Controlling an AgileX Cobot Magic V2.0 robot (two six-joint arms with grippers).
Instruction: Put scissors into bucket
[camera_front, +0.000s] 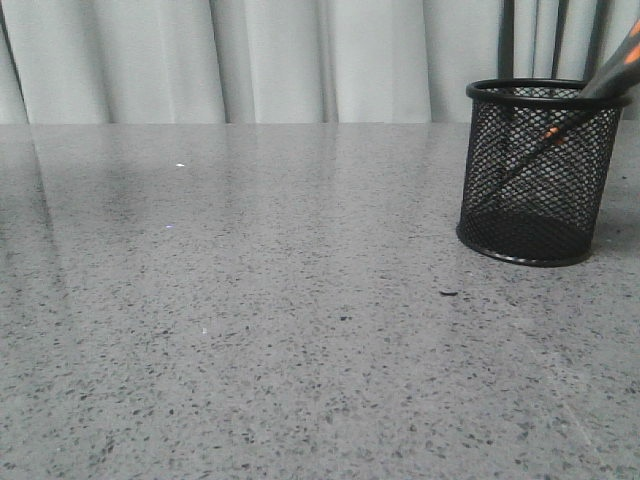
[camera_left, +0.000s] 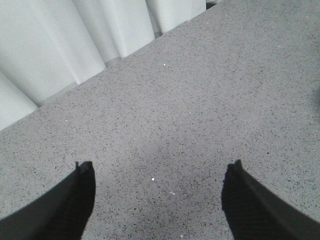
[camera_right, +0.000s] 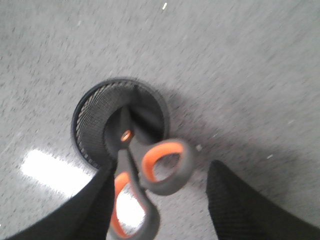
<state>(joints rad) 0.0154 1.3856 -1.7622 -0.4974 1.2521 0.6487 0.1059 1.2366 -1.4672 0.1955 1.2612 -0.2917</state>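
The bucket (camera_front: 535, 170), a black wire-mesh cup, stands upright on the table at the right. The scissors (camera_front: 605, 75) stand in it, blades down and handles leaning out to the right over the rim. In the right wrist view the blades reach into the bucket (camera_right: 90, 115), and the scissors' grey and orange handles (camera_right: 186, 165) stick out between my fingers. My right gripper (camera_right: 162, 172) is open; one handle loop is close by one finger (camera_right: 95, 200), the other finger is well apart. My left gripper (camera_left: 159, 165) is open and empty over bare table.
The grey speckled table (camera_front: 250, 300) runs back to pale curtains (camera_front: 270, 60). Neither arm shows in the front view. A bright glare patch (camera_right: 45, 170) lies on the table beside the bucket.
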